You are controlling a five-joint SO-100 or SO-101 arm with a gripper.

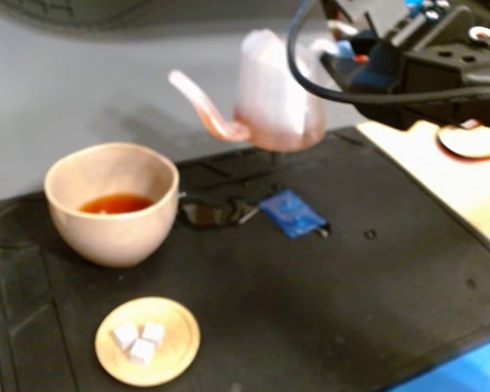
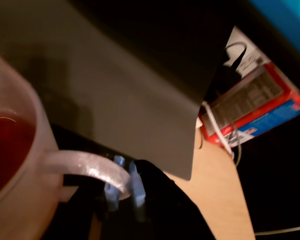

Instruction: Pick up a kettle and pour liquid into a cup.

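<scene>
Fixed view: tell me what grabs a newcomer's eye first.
The kettle hangs in mid-air at top centre, held by the gripper at its handle, spout pointing left. Below left, the cup on the black mat holds reddish tea.

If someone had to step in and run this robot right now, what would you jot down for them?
Gripper: shut on the kettle's loop handle.
Kettle: held in the air above the black mat, right of the cup in the fixed view, spout pointing toward the cup and apart from it. The wrist view shows liquid inside it.
Cup: standing on the mat, with some reddish-brown tea in it already.
Left: probably pour more or set the kettle down; I cannot tell which.
</scene>
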